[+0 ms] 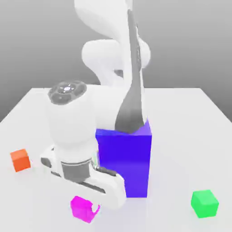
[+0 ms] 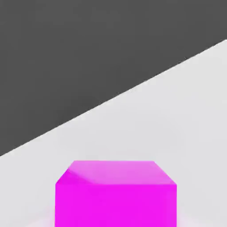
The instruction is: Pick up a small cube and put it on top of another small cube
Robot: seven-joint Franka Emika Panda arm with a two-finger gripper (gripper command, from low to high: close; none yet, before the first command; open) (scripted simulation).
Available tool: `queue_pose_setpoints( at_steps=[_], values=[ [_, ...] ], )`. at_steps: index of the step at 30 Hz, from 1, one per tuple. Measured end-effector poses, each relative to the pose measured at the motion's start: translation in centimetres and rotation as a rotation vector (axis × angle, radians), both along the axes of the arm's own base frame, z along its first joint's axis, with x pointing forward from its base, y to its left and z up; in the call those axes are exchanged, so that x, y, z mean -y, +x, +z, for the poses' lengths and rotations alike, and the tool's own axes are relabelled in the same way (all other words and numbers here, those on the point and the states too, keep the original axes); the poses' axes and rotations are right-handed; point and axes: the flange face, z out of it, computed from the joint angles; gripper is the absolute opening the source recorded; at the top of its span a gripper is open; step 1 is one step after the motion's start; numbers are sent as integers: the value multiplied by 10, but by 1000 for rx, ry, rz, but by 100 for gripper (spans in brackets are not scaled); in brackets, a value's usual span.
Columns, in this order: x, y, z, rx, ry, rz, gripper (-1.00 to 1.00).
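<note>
While I hang low over the tabletop (image 1: 181,118), the small cube (image 1: 84,209) is just under my hand.
It is beside the big blue-violet block (image 1: 129,161); orange cube (image 1: 21,160) and green cube (image 1: 205,203) stand well apart. Whether my jaws are spread, I cannot tell.

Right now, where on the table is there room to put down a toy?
Bare table lies between the big blue block and the green cube, and behind the orange cube on the exterior view's left. It's crowded in front, where the robot's hand is right above the pink cube.
</note>
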Motion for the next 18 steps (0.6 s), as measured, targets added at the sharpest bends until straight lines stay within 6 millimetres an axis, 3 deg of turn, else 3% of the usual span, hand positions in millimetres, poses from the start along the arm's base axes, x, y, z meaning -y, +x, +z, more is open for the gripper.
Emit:
queue_pose_setpoints(
  at_steps=[5, 10, 12, 15, 16, 18],
  values=[
    [-119, -19, 15, 10, -8, 256, -100],
    [-228, -64, 30, 31, -31, 510, -100],
    [-243, -72, 16, 37, -35, 546, -100],
    [-247, -75, -22, 38, -37, 558, -100],
    [-248, -76, -29, 37, -37, 560, 100],
    [-248, -76, -29, 37, -37, 560, 100]
  ],
)
